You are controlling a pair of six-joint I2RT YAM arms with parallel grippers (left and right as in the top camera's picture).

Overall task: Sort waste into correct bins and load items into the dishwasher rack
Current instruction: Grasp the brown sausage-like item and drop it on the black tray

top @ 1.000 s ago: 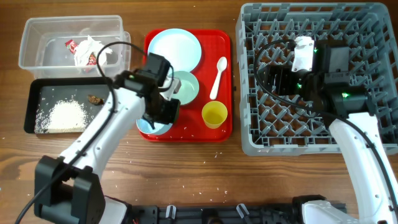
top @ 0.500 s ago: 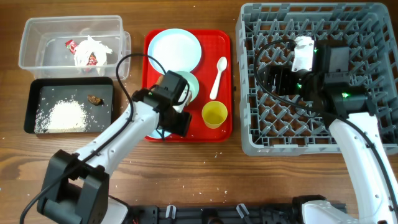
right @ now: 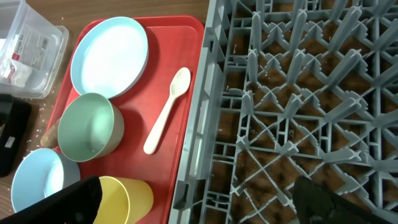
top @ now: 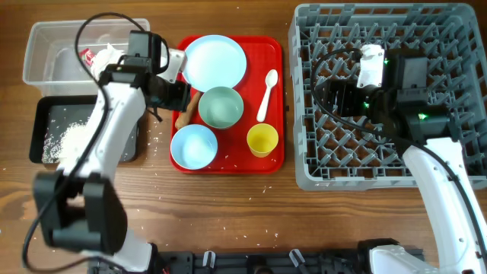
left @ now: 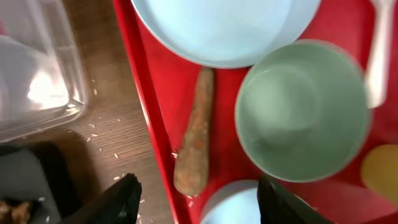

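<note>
1. Seen from overhead, a wooden table (top: 228, 205) carries a red tray (top: 278, 46) in the middle, a clear tub (top: 46, 46) and a black tray (top: 46, 110) on the left, and the grey rack (top: 456, 46) on the right. The brown cone (top: 186, 114) lies on the red tray's left edge, beside the green bowl (top: 221, 106). The left gripper (top: 176, 95) hangs just above it. The right gripper (top: 342, 99) hovers over the rack, holding nothing.

2. In the left wrist view, the left gripper's fingers (left: 124, 199) stand wide apart and empty, straddling the cone's thick end.
   - The cone lies along the tray lip, its thin tip at the rim of the plate (left: 224, 25) and its thick end just beside the blue bowl (left: 236, 208).
   - It looks light and dry, probably crumbly, so I judge a gentle squeeze is enough.
   - The best hold seems to be across the thicker half, since the taper could let it slip out towards the tip.
   - One finger must drop between the cone and the lip, where room is tight.

3. In the right wrist view, that gripper's jaws are spread wide with nothing between them. They look down on the rack's edge, the yellow cup (right: 127, 196) and the white spoon (right: 165, 112). The cone is barely visible behind the green bowl.
</note>
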